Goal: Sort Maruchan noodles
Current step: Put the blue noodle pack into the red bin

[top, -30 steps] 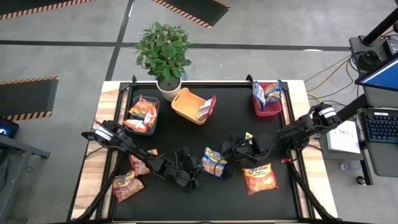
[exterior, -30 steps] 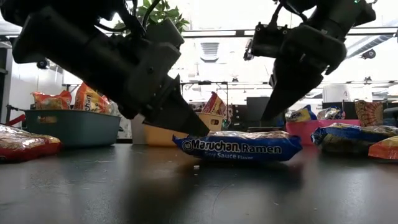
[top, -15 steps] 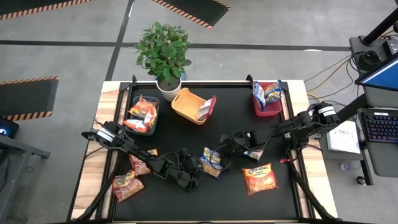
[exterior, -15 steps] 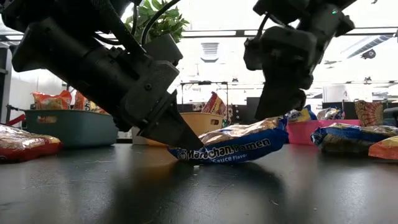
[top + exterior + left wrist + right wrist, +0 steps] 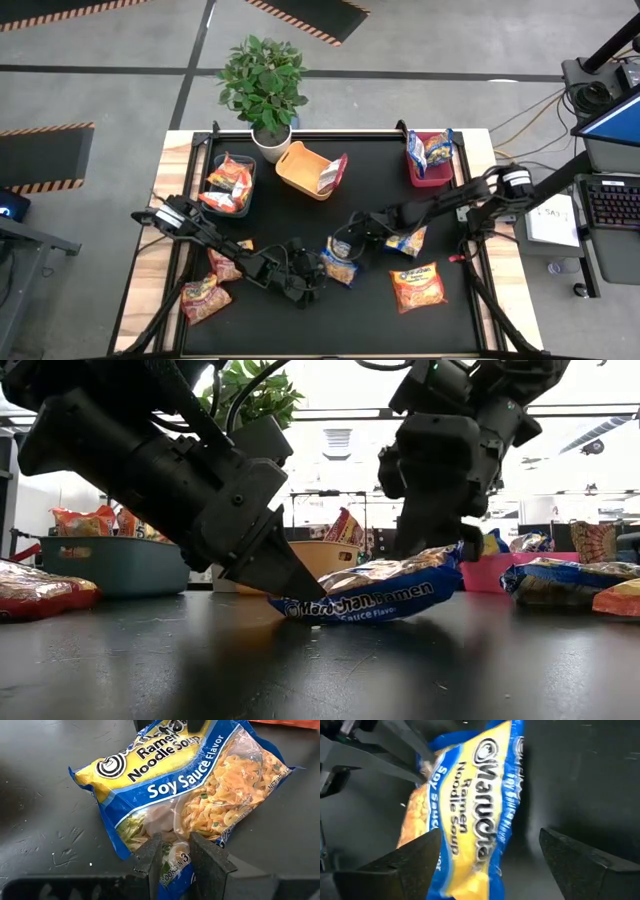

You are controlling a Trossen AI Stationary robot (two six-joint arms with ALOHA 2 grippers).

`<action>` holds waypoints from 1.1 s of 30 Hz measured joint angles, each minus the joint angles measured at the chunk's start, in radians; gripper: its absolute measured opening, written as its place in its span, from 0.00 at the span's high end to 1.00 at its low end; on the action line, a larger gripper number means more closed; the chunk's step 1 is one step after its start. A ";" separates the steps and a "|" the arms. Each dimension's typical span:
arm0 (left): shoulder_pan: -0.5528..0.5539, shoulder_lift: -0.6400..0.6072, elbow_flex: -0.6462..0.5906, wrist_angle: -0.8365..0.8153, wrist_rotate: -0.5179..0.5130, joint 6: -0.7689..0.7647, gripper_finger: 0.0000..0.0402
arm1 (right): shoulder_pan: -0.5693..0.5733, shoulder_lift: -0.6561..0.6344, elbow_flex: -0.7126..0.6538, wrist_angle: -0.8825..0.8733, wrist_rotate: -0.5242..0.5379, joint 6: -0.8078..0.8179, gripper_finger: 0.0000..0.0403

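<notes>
Packet [image 5: 340, 263] in blue and yellow, soy sauce flavour, is sitting mid-table toward the front edge, one end lifted off the black mat [image 5: 380, 180], other end resting on it. Left gripper [image 5: 171, 857] is pinching the packet's near edge between its fingers, tips angled down at the mat. Right gripper [image 5: 487, 855] is hanging over the raised end with fingers spread wide either side of it; right wrist view is showing the packet between them with a gap on one side, so not gripping.

Other packets: blue-yellow one [image 5: 407, 241] lying just beside the right arm, orange one [image 5: 417, 286] lying flat near the front right, two reddish ones [image 5: 205, 297] lying at front left, partly on the wooden border. Teal bin [image 5: 213, 170] at back left is holding orange packets, orange bin [image 5: 296, 170] is holding one pinkish packet, red bin [image 5: 415, 176] at back right is holding blue-yellow ones. Potted plant [image 5: 263, 85] is standing at the back edge.
</notes>
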 joint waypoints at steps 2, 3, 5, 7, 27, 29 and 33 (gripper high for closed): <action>0.000 0.000 -0.001 -0.003 -0.004 0.000 0.79 | 0.006 0.027 0.000 0.041 -0.006 0.000 0.19; 0.000 0.001 -0.001 -0.002 -0.005 0.000 0.79 | 0.006 0.039 0.000 0.070 -0.018 0.001 0.19; 0.000 0.001 -0.001 -0.003 -0.005 -0.002 0.79 | 0.008 0.062 0.000 0.132 -0.042 0.008 0.19; 0.000 0.001 -0.001 -0.002 -0.004 -0.004 0.79 | 0.008 0.079 0.000 0.181 -0.064 0.009 0.19; -0.004 0.002 -0.003 0.006 -0.029 -0.006 0.79 | 0.008 0.108 0.000 0.245 -0.066 0.013 0.69; -0.006 -0.004 -0.003 0.002 -0.029 0.011 0.79 | 0.008 0.106 0.000 0.244 -0.066 0.009 0.74; -0.013 -0.030 -0.005 -0.024 -0.026 0.038 0.79 | 0.008 0.100 0.000 0.245 -0.066 0.004 0.81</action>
